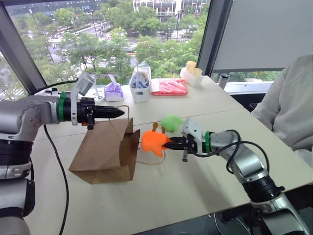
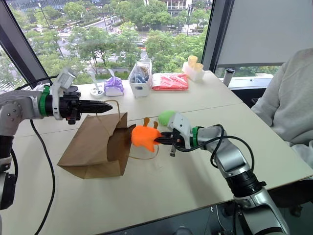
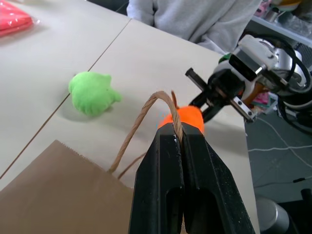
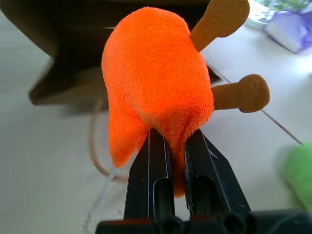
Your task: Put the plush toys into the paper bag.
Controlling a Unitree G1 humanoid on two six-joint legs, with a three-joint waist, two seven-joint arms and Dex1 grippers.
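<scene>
Neither plush toy in the paper bag [image 1: 105,154] yet. Orange toy [image 1: 153,141] hanging at the bag's mouth, at its 3 o'clock, pinched in the clenched right gripper [image 1: 168,143]. Green toy [image 1: 171,122] on the table at 1 o'clock. Left gripper [image 1: 121,113] clamped on a bag handle [image 3: 146,117], lifting the mouth.

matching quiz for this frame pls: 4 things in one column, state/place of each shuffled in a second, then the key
Things
1. orange plush toy
2. green plush toy
3. paper bag
4. purple pouch

States
A. lying loose on the table, nothing touching it
B. one loop handle pinched in the left gripper
C. far side of the table, near the window
D. pinched in the right gripper, off the table, at the bag's mouth

Pairs: 1-D, 2-A, 3-B, 4-C
</scene>
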